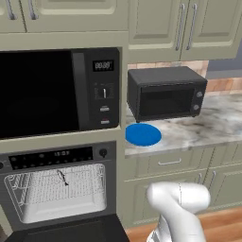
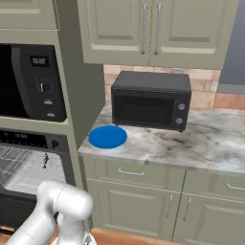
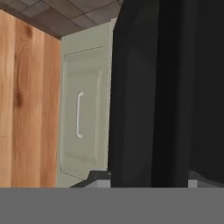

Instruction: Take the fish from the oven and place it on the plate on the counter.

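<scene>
A: Nearest us is the white arm (image 1: 182, 201), folded low in front of the cabinets. Where's the fish (image 1: 62, 177)?

B: On the wire rack (image 1: 56, 186) inside the oven (image 1: 56, 189), whose door (image 1: 71, 231) is dropped flat so the cavity can be reached.

A: And the plate (image 1: 143, 134)?

B: Empty, on the counter (image 1: 208, 125) just beside the oven column, in front of the small microwave (image 1: 165, 92): probably a short carry.

A: The fingers?

B: I cannot tell whether they stand apart or together; nothing shows them holding anything.
</scene>
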{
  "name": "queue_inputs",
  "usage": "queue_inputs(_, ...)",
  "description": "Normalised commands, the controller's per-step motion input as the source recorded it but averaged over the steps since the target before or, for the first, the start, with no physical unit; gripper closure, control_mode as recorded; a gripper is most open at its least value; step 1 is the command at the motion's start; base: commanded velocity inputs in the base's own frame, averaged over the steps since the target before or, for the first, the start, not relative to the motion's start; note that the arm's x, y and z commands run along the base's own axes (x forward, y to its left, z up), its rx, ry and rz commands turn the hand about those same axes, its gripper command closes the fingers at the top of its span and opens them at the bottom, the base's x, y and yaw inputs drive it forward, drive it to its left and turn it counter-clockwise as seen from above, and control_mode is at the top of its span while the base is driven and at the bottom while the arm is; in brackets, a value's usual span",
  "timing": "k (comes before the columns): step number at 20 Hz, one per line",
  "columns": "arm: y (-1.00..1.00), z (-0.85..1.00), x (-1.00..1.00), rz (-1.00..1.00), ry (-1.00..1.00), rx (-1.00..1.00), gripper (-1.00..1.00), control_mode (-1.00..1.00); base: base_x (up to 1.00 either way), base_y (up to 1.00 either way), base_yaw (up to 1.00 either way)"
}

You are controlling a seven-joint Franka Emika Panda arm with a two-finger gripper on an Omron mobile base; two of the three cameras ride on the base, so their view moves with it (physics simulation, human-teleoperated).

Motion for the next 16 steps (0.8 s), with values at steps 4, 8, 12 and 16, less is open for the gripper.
queue_inputs(4, 0.0, -0.39, -0.76, 0.07, 0.11, 0.0, 1.0, -1.0, 0.0, 0.0, 0.0)
queue_inputs(8, 0.0, 0.0, -0.68, 0.1, 0.02, 0.0, 1.0, -1.0, 0.0, 0.0, 0.0)
queue_inputs(12, 0.23, 0.1, -0.98, 0.09, 0.0, 0.0, 1.0, -1.0, 0.0, 0.0, 0.0)
queue_inputs(16, 0.22, 0.32, -1.0, 0.09, 0.0, 0.0, 1.0, -1.0, 0.0, 0.0, 0.0)
